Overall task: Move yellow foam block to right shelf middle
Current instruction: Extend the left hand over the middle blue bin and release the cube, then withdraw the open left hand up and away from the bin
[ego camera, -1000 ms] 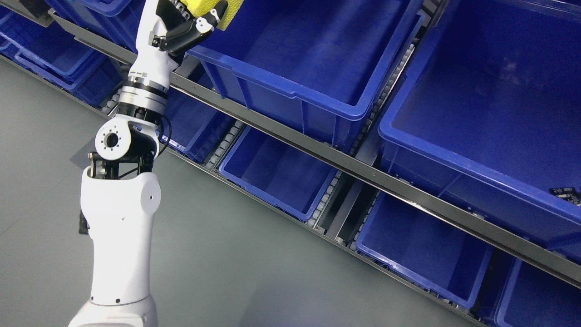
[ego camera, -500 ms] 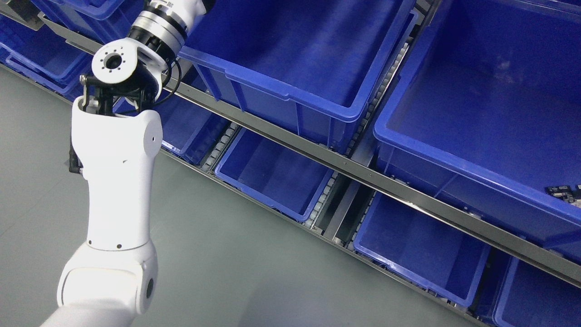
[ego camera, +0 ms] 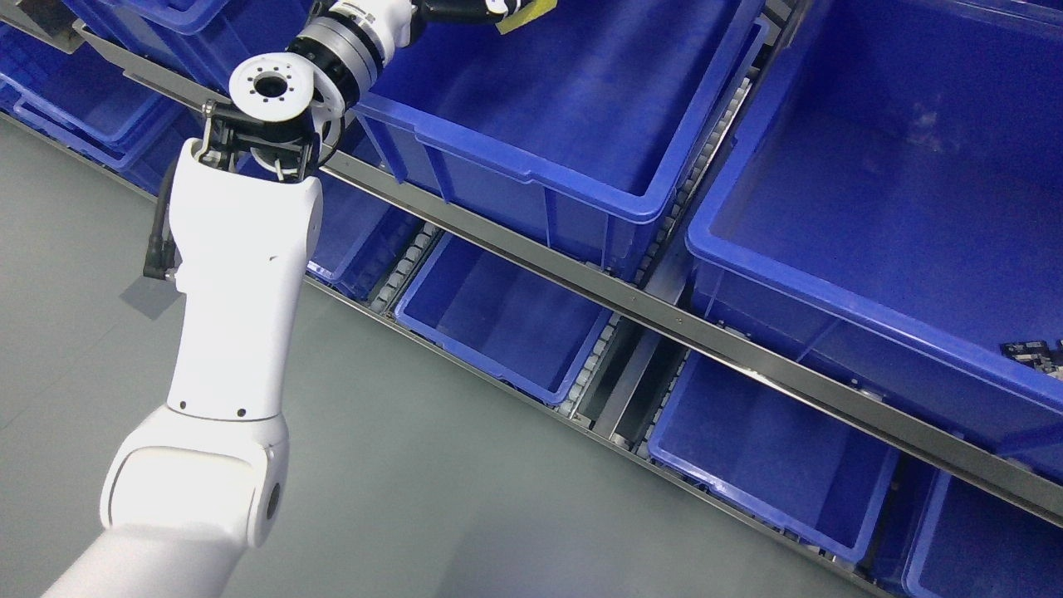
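Carry step: left hand (ego camera: 465, 8), mostly cut off at the top edge, apparently gripping the yellow foam block (ego camera: 525, 12) over a blue bin (ego camera: 581, 178). Next, move right and release over the target bin.

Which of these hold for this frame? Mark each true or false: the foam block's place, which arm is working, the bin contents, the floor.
1. The yellow foam block lies on the floor. False: only a sliver shows at the top edge, at the left robot hand, above a large blue bin.
2. The arm in view enters from the lower left. True.
3. The large bin under the block is full of parts. False: its visible interior is bare.
4. Small dark items sit in the right-hand bin at the picture's right edge. True.
5. The right arm reaches into a lower bin. False: no right arm shows.
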You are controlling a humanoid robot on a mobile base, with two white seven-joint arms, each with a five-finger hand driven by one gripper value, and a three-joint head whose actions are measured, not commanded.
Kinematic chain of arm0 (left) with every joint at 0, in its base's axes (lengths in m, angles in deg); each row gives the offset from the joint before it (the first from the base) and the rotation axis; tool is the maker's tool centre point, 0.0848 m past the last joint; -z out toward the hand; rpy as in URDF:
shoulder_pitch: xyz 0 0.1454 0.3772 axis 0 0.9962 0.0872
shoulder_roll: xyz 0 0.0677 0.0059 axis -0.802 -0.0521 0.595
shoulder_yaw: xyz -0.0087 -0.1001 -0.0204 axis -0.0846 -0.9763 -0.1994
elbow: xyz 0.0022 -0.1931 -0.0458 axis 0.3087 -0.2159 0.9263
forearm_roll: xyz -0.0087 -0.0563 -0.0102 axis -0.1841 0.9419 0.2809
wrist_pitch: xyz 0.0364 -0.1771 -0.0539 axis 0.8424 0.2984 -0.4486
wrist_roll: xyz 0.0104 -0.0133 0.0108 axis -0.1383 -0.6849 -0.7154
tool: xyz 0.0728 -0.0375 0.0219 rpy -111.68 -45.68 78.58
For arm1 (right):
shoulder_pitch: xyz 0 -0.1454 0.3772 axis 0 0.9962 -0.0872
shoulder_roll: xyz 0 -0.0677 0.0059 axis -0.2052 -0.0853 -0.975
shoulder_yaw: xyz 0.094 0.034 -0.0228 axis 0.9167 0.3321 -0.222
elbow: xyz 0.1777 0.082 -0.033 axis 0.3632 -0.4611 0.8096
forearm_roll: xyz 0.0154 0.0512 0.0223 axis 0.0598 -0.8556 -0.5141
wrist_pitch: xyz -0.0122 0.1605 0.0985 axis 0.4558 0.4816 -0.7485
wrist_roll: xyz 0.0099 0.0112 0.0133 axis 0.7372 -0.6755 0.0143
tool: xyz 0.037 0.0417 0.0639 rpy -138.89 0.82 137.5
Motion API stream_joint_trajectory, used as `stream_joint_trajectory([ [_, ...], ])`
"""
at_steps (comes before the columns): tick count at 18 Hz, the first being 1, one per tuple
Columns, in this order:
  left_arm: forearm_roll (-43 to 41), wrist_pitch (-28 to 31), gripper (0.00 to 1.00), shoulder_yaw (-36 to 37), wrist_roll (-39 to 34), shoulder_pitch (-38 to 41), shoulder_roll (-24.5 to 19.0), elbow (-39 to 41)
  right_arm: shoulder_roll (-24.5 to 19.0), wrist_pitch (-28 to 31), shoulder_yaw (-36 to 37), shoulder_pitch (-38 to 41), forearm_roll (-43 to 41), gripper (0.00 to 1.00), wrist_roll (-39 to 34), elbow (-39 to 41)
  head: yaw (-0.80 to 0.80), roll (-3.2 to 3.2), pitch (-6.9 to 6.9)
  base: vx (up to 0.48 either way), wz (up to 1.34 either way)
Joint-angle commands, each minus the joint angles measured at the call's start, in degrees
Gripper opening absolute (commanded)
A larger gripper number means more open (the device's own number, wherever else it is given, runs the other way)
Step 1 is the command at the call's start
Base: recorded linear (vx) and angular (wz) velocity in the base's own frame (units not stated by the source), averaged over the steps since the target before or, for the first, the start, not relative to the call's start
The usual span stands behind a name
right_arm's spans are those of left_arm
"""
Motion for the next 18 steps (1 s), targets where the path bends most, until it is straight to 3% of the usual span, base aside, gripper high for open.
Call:
stream_joint_trajectory([
  [1, -2.2, -0.1, 0.63, 5.8, 2.0, -1.0, -1.0, -11.2, 1.0, 0.0, 0.0, 0.1, 0.2, 1.00, 0.0, 1.0, 0.00, 0.00, 0.00, 0.009, -0.04],
  [4, -2.5, -0.1, 0.91, 7.1, 1.7, -1.9, -1.0, -12.7, 1.0, 0.0, 0.0, 0.1, 0.2, 1.00, 0.0, 1.0, 0.00, 0.00, 0.00, 0.015, -0.06],
  [6, -2.3, -0.2, 0.99, 6.5, 1.4, -2.4, -1.0, -12.6, 1.0, 0.0, 0.0, 0.1, 0.2, 1.00, 0.0, 1.0, 0.00, 0.00, 0.00, 0.027, -0.07],
  [10, 0.2, -1.8, 1.00, 0.5, -1.8, -3.5, -1.0, -8.4, 1.0, 0.0, 0.0, 0.1, 0.2, 1.00, 0.0, 1.0, 0.00, 0.00, 0.00, 0.032, -0.10],
  [15, 18.4, -1.7, 1.00, -5.8, -20.0, -3.2, -1.0, 2.0, 1.0, 0.0, 0.0, 0.1, 0.2, 1.00, 0.0, 1.0, 0.00, 0.00, 0.00, 0.019, -0.05],
  [18, 26.4, -2.7, 1.00, -6.1, -20.3, 0.1, -1.0, 6.6, 1.0, 0.0, 0.0, 0.1, 0.2, 1.00, 0.0, 1.0, 0.00, 0.00, 0.00, 0.000, 0.00],
])
